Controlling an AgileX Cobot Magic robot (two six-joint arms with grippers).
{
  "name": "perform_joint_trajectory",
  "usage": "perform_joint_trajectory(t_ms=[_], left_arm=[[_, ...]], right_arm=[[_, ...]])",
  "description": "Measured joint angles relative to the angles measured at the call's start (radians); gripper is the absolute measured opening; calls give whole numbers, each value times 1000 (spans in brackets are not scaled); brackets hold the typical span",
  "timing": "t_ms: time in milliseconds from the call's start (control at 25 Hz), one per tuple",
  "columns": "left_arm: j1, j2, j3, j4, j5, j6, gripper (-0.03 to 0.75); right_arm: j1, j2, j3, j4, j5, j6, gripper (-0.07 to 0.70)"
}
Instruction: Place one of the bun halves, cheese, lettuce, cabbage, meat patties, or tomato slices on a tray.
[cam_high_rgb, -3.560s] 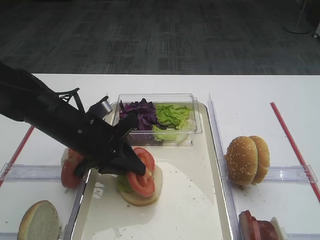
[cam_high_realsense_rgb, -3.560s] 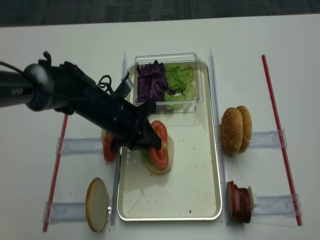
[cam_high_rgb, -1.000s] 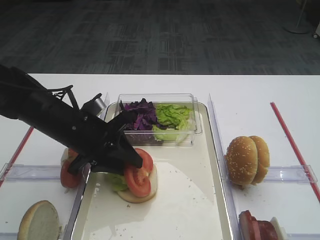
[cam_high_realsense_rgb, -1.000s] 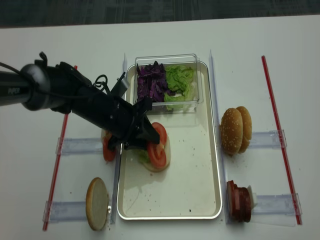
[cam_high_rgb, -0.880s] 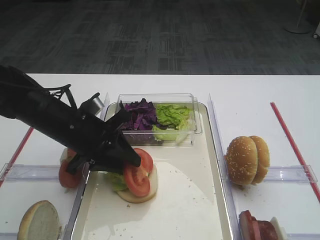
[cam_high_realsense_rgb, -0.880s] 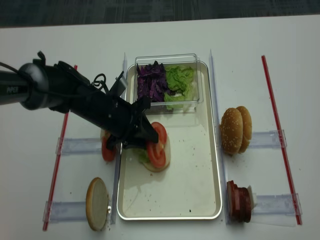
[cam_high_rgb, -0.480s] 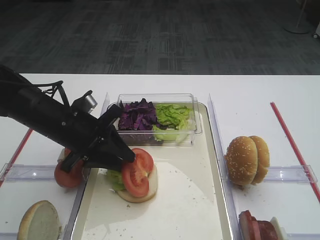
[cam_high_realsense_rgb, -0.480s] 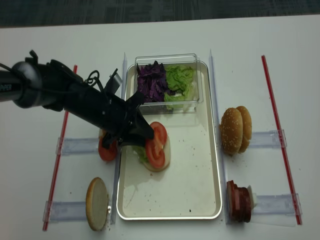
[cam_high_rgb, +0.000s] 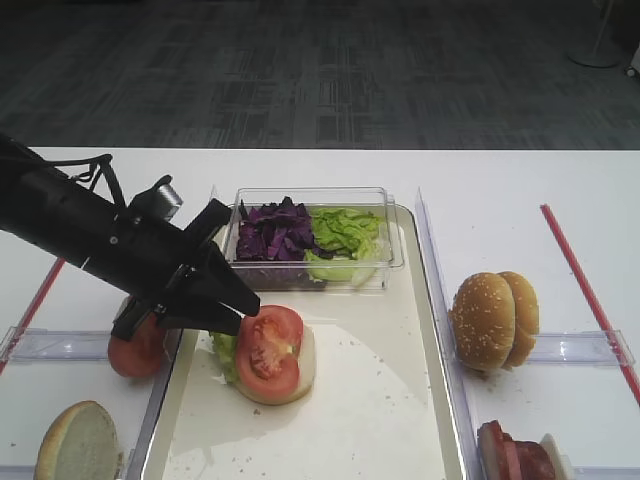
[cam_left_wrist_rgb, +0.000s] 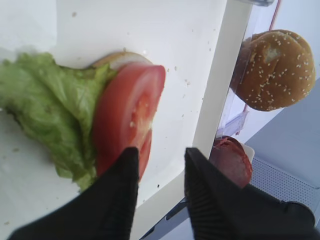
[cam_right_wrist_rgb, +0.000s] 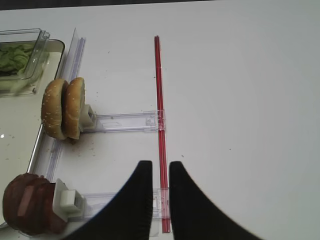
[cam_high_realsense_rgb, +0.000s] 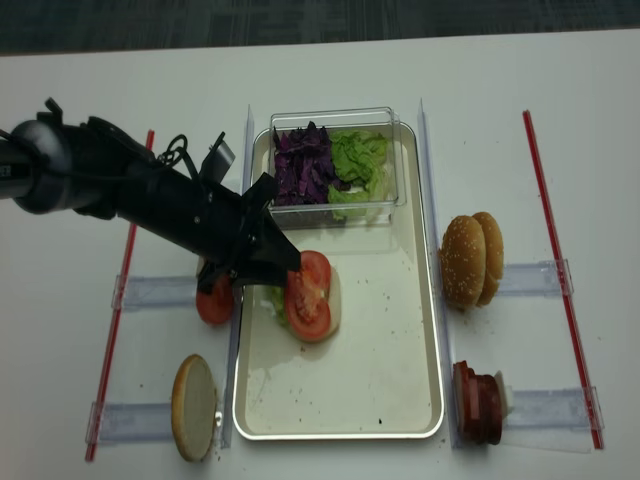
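On the tray a pale bun half carries lettuce and a tomato slice on top, leaning slightly. My left gripper hovers just left of that stack, open. In the left wrist view its fingers stand apart over bare tray floor, the left one beside the tomato slice, nothing between them. My right gripper hangs over the white table by a red strip, its jaws nearly together and holding nothing.
A clear box at the tray's far end holds cabbage and lettuce. More tomato sits on the left rack, with a bun half below it. Sesame buns and meat patties stand on the right.
My left arm has drawn back to the left, off the stack. The tomato slice that leaned against the gripper now rests on the lettuce and bun. The right gripper has not moved.
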Motion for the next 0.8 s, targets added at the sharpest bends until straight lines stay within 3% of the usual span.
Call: perform_joint_trajectory(t_ms=[800], left_arm=[[11,-109,0,27,-26,-6,210]], right_arm=[[0,0,0,0,0,0,130]])
